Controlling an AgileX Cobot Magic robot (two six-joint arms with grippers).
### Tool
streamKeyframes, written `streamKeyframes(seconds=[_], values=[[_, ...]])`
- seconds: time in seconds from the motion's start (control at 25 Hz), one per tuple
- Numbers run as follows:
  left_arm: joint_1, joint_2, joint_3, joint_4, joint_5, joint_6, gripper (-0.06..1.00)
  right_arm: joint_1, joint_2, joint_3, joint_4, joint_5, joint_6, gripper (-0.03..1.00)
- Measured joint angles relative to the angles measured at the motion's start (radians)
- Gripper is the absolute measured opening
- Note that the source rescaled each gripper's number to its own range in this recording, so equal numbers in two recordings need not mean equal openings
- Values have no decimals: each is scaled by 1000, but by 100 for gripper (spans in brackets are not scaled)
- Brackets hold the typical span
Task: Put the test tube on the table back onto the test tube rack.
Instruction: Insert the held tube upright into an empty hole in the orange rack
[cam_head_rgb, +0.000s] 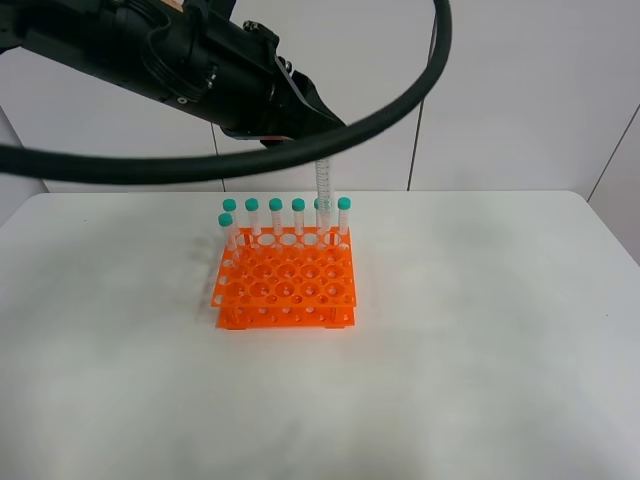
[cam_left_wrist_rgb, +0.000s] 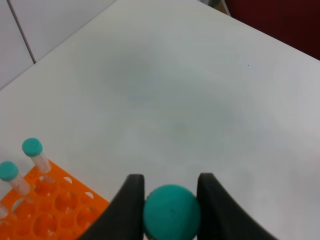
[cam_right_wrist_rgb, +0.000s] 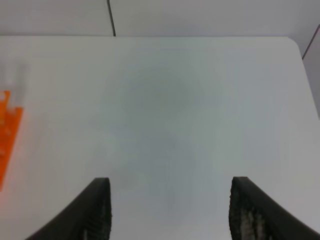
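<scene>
The test tube (cam_head_rgb: 322, 180) hangs upright over the back row of the orange test tube rack (cam_head_rgb: 285, 282), and my left gripper (cam_head_rgb: 316, 142) is shut on its top. In the left wrist view the teal cap (cam_left_wrist_rgb: 172, 212) sits pinched between the two black fingers (cam_left_wrist_rgb: 131, 200) of the left gripper (cam_left_wrist_rgb: 170, 186). The tube's lower end overlaps the racked tubes (cam_head_rgb: 275, 215), but it is still above the rack, not in a hole. My right gripper (cam_right_wrist_rgb: 171, 182) is open over bare table (cam_right_wrist_rgb: 165, 100), holding nothing.
Several teal-capped tubes stand along the rack's back row, and one more stands at its left side (cam_head_rgb: 227, 228). Two of them (cam_left_wrist_rgb: 33, 150) and a rack corner (cam_left_wrist_rgb: 60, 205) show in the left wrist view. The rack's edge (cam_right_wrist_rgb: 6, 135) shows in the right wrist view. The white table (cam_head_rgb: 480, 350) surrounds the rack.
</scene>
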Motion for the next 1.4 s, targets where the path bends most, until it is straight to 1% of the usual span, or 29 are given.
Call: streamKeyframes(seconds=[0.16, 0.24, 0.56, 0.72, 1.16, 1.4], values=[[0, 0, 0, 0, 0, 1, 0, 0, -130, -1, -4, 124, 21, 76], [0, 0, 0, 0, 0, 1, 0, 0, -189, -1, -4, 169, 29, 76], [0, 0, 0, 0, 0, 2, 0, 0, -353, 6, -41, 307, 30, 76], [0, 0, 0, 0, 0, 4, 0, 0, -424, 65, -59, 313, 36, 76], [0, 0, 0, 0, 3, 4, 0, 0, -638, 341, -67, 297, 83, 76], [0, 0, 0, -1, 3, 4, 0, 0, -708, 352, -71, 275, 86, 76]])
